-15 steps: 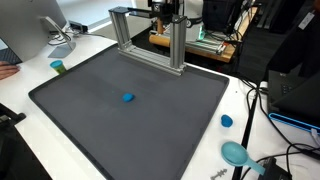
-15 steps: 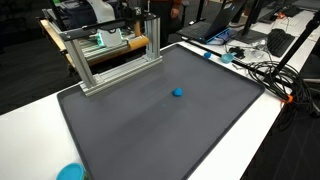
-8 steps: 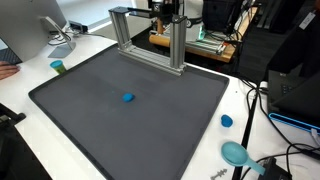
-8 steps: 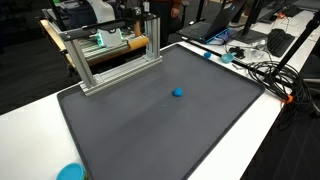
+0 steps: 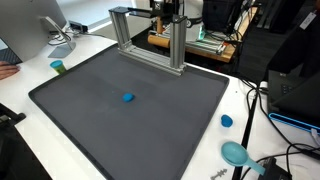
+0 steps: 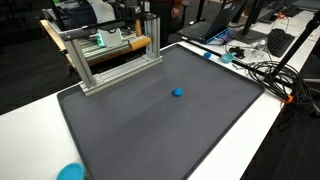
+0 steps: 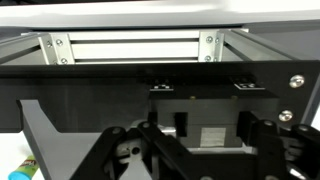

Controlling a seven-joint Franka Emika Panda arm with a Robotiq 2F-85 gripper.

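Note:
My gripper (image 7: 212, 125) is high at the back of the table, behind the top bar of an aluminium frame (image 5: 150, 35), and shows only in part in both exterior views (image 5: 166, 8) (image 6: 141, 10). In the wrist view its two dark fingers stand apart with a grey block between them, so it is part shut around the block. The frame (image 7: 130, 47) fills the upper part of the wrist view. A small blue object (image 5: 128, 98) lies near the middle of the dark grey mat (image 5: 90, 120), far from the gripper. It also shows in an exterior view (image 6: 178, 93).
A green cup (image 5: 58, 67) stands beside the mat. A small blue lid (image 5: 227, 121) and a teal bowl (image 5: 236, 152) lie on the white table. Cables (image 6: 270, 70) run along one table edge. The cup's blue top shows at a corner of one exterior view.

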